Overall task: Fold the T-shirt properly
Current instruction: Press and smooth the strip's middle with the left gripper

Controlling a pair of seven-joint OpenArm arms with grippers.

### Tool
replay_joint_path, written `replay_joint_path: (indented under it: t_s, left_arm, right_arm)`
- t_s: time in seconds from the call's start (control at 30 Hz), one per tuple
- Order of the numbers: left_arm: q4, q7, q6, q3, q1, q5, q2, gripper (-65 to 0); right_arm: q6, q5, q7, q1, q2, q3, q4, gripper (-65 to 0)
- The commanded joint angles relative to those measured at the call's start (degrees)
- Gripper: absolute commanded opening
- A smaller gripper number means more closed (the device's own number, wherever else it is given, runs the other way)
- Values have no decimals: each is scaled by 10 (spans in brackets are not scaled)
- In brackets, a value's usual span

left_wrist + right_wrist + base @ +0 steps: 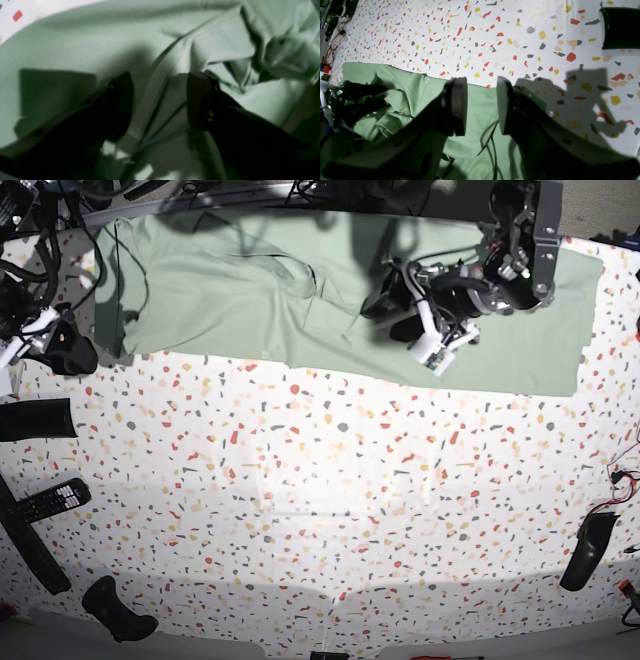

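1. T-shirt (250, 300): spread along the far edge of the speckled tabletop (320, 480);
2. Left tool (160, 100): jaws parted, straddling a raised fold;
3. Right tool (482, 105): jaws parted, nothing between them, above the shirt's edge.

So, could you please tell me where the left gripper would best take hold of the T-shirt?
Probably the raised ridge of folded cloth on the T-shirt, taken from above: it stands proud of the flat fabric and already runs between the left gripper's open jaws.

The left end effector (160, 100) hangs open over the rumpled T-shirt (75, 42) (2 dark fingers (200, 100) apart).
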Motion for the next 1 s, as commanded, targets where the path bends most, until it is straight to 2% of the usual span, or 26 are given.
replay_joint_path:
  t_s: [0.0,0.1,0.17,0.4,0.6,0.7,0.87,0.97]
  left_arm:
    - [7,4,-5,-1,-5,-31,0,-323]
    - [7,57,-5,-1,-5,-90,0,-323]
    - [7,73,-5,-1,-5,-99,0,-323]
    - [7,74,-5,-1,-5,-101,0,-324]
    - [7,73,-5,-1,-5,-189,0,-324]
    - [7,80,-5,-1,-5,-179,0,-324]
    - [7,153,-5,-1,-5,-184,-1,-326]
    - [8,224,-5,-1,-4,-262,-12,-337]
  right_arm:
    - [3,16,9,3,10,4,10,-456]
    - [3,16,9,3,10,4,10,-456]
    - [3,16,9,3,10,4,10,-456]
    - [3,16,9,3,10,4,10,-456]
    - [3,16,10,3,10,4,10,-455]
    - [3,16,10,3,10,4,10,-456]
    - [3,16,14,3,10,4,10,-455]
    - [3,16,18,3,10,4,10,-456]
